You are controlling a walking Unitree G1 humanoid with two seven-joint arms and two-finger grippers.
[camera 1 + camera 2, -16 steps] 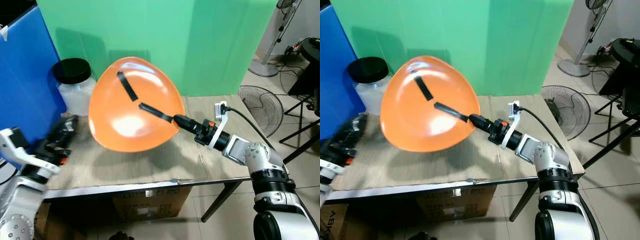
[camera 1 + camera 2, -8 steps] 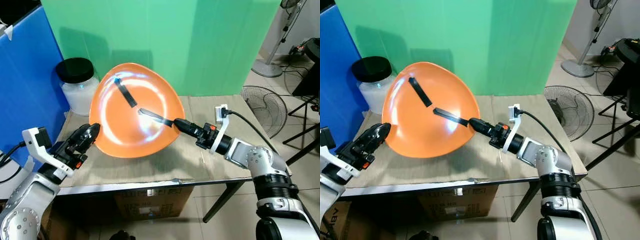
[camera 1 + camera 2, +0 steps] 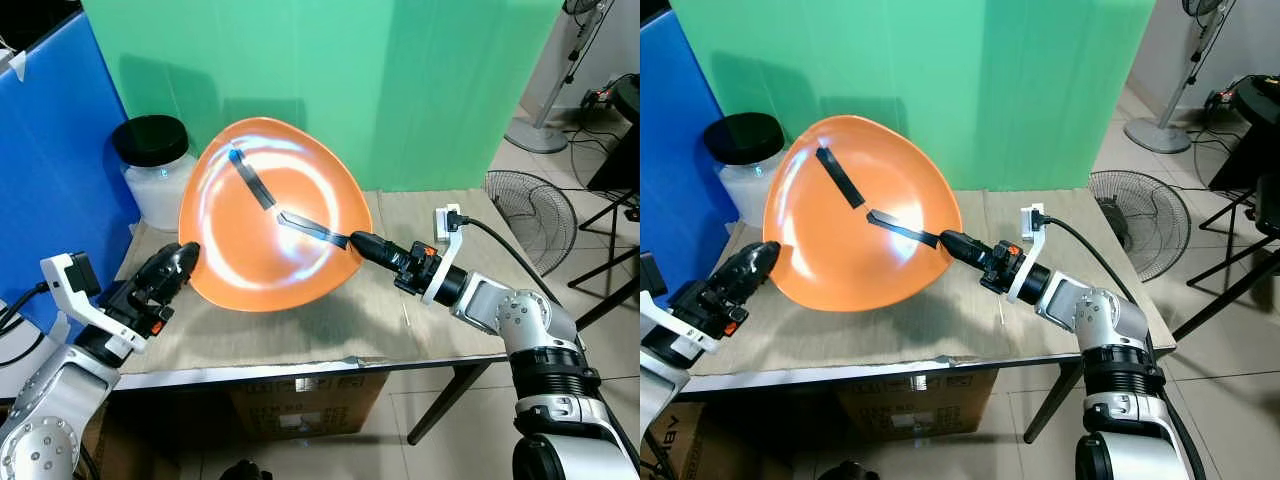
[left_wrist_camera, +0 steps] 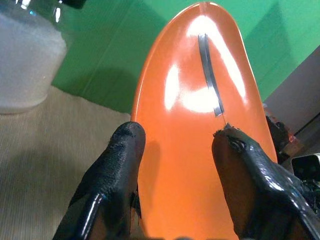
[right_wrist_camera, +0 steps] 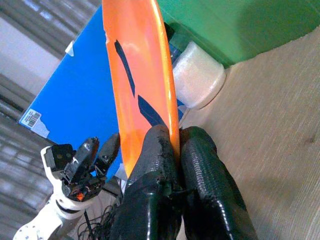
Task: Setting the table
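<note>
Here the right gripper (image 3: 940,238) pinches the tilted orange plate's (image 3: 262,240) rim; the open left gripper (image 3: 170,268) should straddle the opposite edge squarely before closing.

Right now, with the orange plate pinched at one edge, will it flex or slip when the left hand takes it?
The orange plate keeps its shape, tilted up from the right hand's rim pinch alone, so it is probably stiff and light. Its glossy glare suggests slippery. The left hand straddles the opposite rim, open.
</note>
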